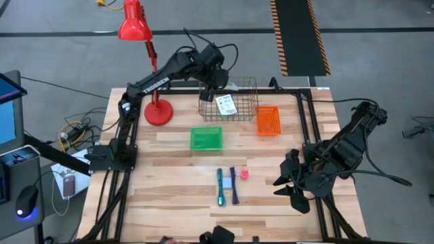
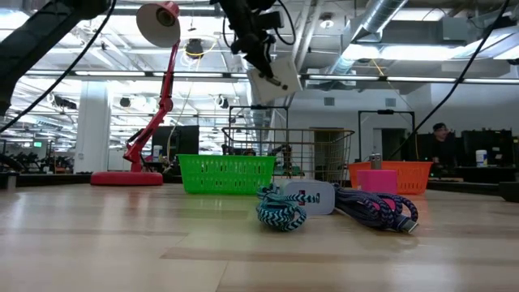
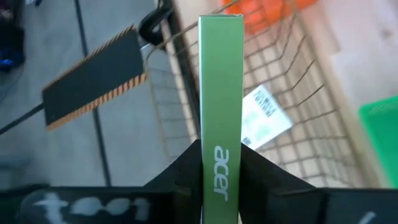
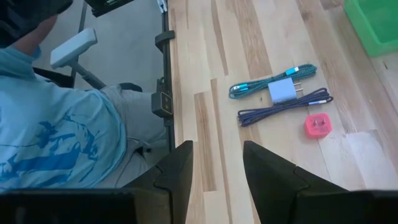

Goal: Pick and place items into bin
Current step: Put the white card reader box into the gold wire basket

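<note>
My left gripper is over the wire basket at the table's far side, shut on a flat box with a green edge printed "acer"; its face shows white in the low view. A white printed packet lies flat inside the wire basket. Near the table's near edge lie a teal braided cable, a dark blue braided cable, a pink-red block and a pale blue-grey block between the cables. My right gripper is open to the right of them, touching nothing. My left gripper pinches the flat box between its two fingers, one on each broad face, at the end nearest the wrist. The box is lifted clear above the wire basket, its green edge toward the wrist camera, and it stands out past the fingers, tilted in the low view.
A green basket and an orange basket stand in front of the wire basket. A red desk lamp stands on its base at the far left. A person in a blue shirt sits at the table's near edge.
</note>
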Motion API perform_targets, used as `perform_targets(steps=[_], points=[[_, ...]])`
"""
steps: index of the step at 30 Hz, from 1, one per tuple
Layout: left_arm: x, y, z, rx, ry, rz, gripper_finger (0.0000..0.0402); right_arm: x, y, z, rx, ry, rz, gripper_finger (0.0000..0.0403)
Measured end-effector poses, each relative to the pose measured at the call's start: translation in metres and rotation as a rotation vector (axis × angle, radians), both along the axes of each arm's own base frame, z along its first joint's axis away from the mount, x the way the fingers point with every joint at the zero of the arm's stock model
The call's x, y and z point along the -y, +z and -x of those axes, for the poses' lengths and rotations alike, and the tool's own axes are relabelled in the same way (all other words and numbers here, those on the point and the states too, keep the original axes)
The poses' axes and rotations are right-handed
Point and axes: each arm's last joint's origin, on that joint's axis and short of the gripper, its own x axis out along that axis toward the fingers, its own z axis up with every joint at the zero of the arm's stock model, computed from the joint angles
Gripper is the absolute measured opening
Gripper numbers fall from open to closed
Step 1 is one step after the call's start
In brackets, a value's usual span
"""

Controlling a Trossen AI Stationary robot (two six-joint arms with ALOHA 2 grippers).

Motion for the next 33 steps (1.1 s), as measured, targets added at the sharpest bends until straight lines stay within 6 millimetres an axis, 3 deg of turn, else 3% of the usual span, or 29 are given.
perform_targets(steps=[33], points=[[0.0051, 0.0001, -0.0018, -0.002, -0.036, 0.009, 0.0069, 0.0000, 0.0000, 0.0000, 0.000, 0.000, 0.000, 0.0137]])
